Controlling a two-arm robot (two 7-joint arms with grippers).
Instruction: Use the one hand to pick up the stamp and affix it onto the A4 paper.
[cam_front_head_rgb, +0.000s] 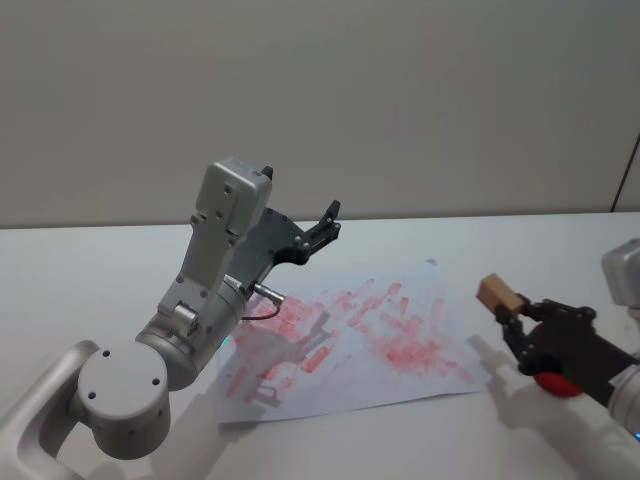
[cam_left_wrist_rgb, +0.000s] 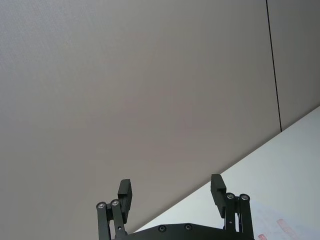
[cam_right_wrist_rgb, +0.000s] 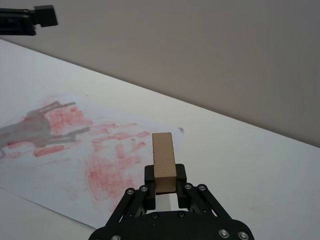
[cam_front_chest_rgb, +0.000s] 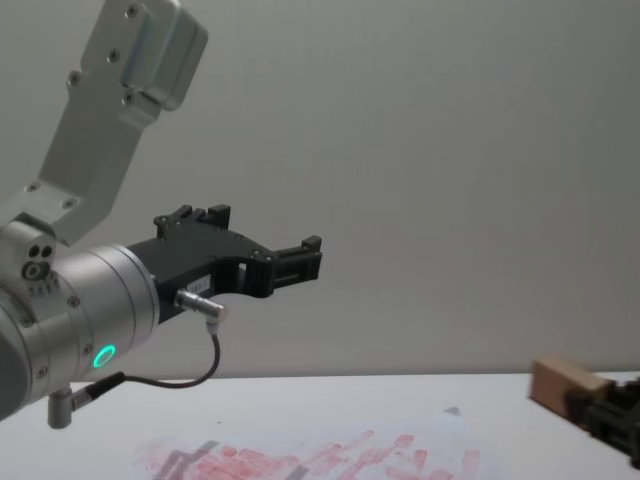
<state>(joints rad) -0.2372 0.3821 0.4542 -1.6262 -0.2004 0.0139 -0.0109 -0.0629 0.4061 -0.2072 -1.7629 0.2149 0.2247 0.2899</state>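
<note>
The stamp (cam_front_head_rgb: 497, 293), a small tan wooden block, sits clamped in my right gripper (cam_front_head_rgb: 510, 318). My two black fingers are closed narrow on its lower end, one on each side face, and most of the block stands out past the fingertips. In the right wrist view its squared top face is bare wood. In the head view I hold it just beside the right edge of the A4 paper (cam_front_head_rgb: 400, 350), apart from the sheet and not touching it. The block tilts up and away from me.

The paper lies flat on the white table (cam_front_head_rgb: 100, 270), crowded with red and pink rectangular prints, many of them smudged together. The densest patches are toward its upper left and its right.

My left gripper (cam_front_head_rgb: 328, 222) hangs raised above the left part of the sheet, pointing toward the grey wall (cam_front_head_rgb: 400, 90). Its fingers are spread wide with nothing between them. The shadow of that arm falls across the prints on the left half of the paper. A thin cable loops from the wrist, where a green light glows.
</note>
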